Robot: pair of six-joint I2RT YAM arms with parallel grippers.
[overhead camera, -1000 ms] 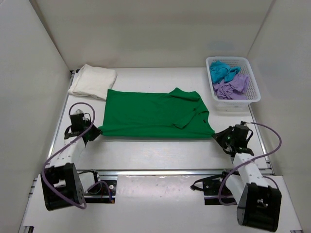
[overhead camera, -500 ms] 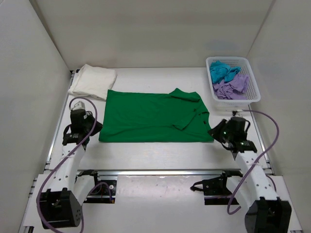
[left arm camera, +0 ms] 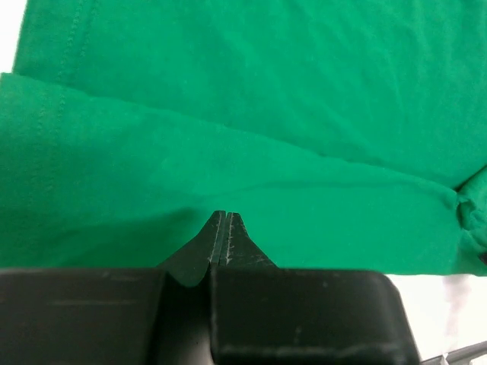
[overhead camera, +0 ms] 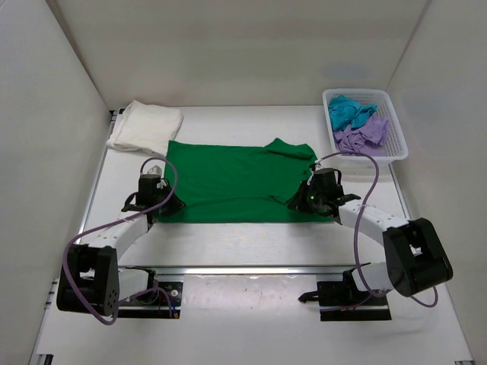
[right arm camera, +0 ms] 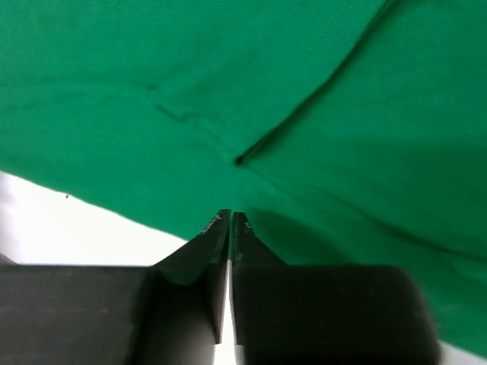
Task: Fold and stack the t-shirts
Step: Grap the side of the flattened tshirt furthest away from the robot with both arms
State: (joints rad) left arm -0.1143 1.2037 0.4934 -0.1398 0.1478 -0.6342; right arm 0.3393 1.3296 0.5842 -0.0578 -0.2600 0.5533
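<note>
**Four t-shirts logged; both pairs of fingers clenched at the green one**

The green t-shirt (overhead camera: 228, 182) lies partly folded mid-tabletop (overhead camera: 243, 239), collar to the right. The left fingers (left arm camera: 205, 243) are pressed together at its near-left edge. The right fingers (right arm camera: 205, 243) are pressed together over its near-right part, beside a sleeve hem. Whether either pair pinches cloth cannot be told. The cream-white t-shirt (overhead camera: 146, 126) lies folded at the far left, just beside the green one's far-left corner. The teal t-shirt (overhead camera: 348, 111) and lilac t-shirt (overhead camera: 361, 137) sit crumpled in the white basket (overhead camera: 370, 158), far right.
</note>
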